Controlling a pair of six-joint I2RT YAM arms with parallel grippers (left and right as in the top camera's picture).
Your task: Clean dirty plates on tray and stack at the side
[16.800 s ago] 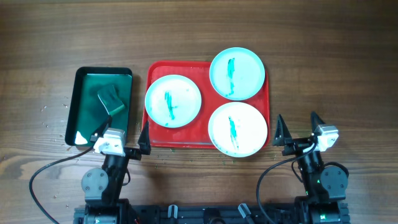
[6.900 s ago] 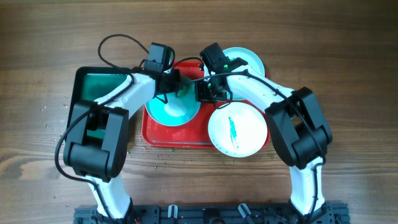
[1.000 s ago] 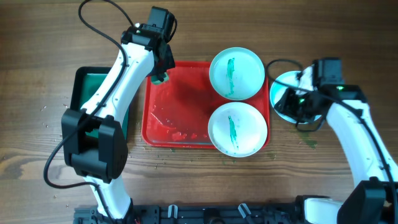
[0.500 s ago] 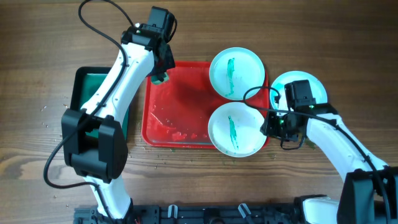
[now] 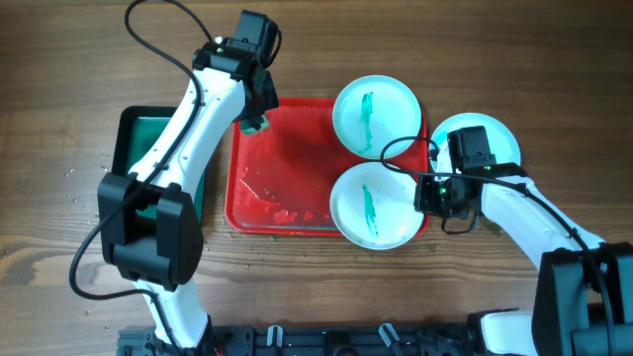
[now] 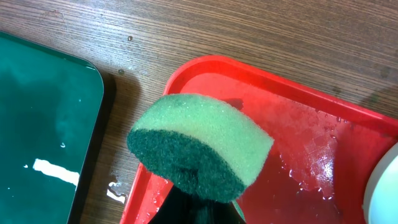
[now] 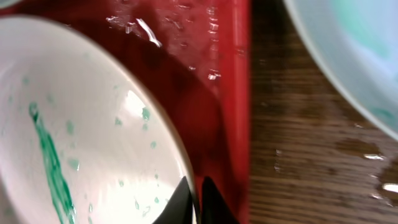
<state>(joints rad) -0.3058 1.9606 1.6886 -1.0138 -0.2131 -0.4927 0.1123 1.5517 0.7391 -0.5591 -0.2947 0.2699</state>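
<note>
— Plates (image 5: 376,116) on the tray (image 5: 287,163): log it, left to right.

— Green tray (image 5: 134,158) far left, close beside the red one, with a narrow strip of table (image 5: 316,49) between the rims. The left arm crosses over it.

— Left gripper (image 5: 255,111)?

— Clamped on a sponge (image 6: 199,146), pale green face over a dark green scouring side. The fingers are hidden under it. It is at the tray's far left corner, over the rim. Contact with the tray can't be judged.

— Room on the tray?

— The whole left half is bare, wet, with beads of water. Both plates crowd the right half. The far plate (image 5: 376,116) overhangs the far rim. The near plate (image 5: 371,203) overhangs the near rim at the right corner. The two sit just beside each other, each with a teal streak down the middle.

— Right gripper (image 5: 425,193)?

— At the near plate's right edge, just inside the tray's right rim. In the wrist view the tips (image 7: 196,199) stand close together with the plate's (image 7: 93,124) rim running down between them. Whether the pads are pressing the rim, I can't tell.

— Past the tray?

— The third plate (image 5: 499,133) lies on the table right of the tray, pale blue, partly under the right wrist. A band of wet wood separates it (image 7: 348,43) from the red rim (image 7: 239,74). Open wood along the far side.
</note>
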